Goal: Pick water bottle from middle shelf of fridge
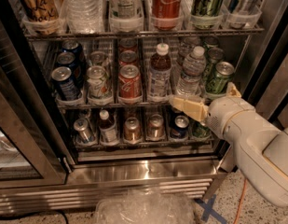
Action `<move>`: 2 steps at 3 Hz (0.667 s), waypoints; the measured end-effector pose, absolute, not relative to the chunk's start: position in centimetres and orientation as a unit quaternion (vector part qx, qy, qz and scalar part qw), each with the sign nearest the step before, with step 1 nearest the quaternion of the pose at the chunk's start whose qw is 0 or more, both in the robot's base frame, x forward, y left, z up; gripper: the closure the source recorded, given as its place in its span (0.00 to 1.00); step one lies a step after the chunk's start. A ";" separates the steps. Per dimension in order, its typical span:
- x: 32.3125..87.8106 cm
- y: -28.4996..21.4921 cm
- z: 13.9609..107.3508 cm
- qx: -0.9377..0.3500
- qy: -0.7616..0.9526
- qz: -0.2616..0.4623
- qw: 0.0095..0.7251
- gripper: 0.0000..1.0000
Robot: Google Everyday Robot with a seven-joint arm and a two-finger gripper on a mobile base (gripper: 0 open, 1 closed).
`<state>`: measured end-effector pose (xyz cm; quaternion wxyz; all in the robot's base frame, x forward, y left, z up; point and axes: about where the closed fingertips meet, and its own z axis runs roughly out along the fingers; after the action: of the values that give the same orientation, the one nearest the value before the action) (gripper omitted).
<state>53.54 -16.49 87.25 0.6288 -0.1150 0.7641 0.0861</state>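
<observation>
The water bottle (192,71) is clear and ribbed with a white cap. It stands upright in the fifth lane of the middle shelf (106,104) of the fridge (134,171). My gripper (203,95) is in front of the shelf's right end, just below and in front of the bottle's base. It is open and empty. One cream finger (186,106) points left across the shelf edge below the bottle. The other finger (233,89) shows to the right of the green can (218,77). The gripper does not touch the bottle.
A white-capped bottle of brown drink (158,73) stands just left of the water bottle. Red cans (129,82), pale cans (98,81) and blue cans (64,81) fill the left lanes. More cans line the bottom shelf (134,143). The closed glass door (13,143) is at left. A plastic bag (148,206) lies on the floor.
</observation>
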 end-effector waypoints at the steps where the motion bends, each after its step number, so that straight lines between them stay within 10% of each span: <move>1: 53.7 -16.6 87.5 -0.108 0.763 0.087 0.632 0.00; 2: 55.4 -16.7 88.0 -0.083 0.758 0.092 0.641 0.00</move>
<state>55.42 -16.71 87.96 0.6409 -0.0826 0.7575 0.0922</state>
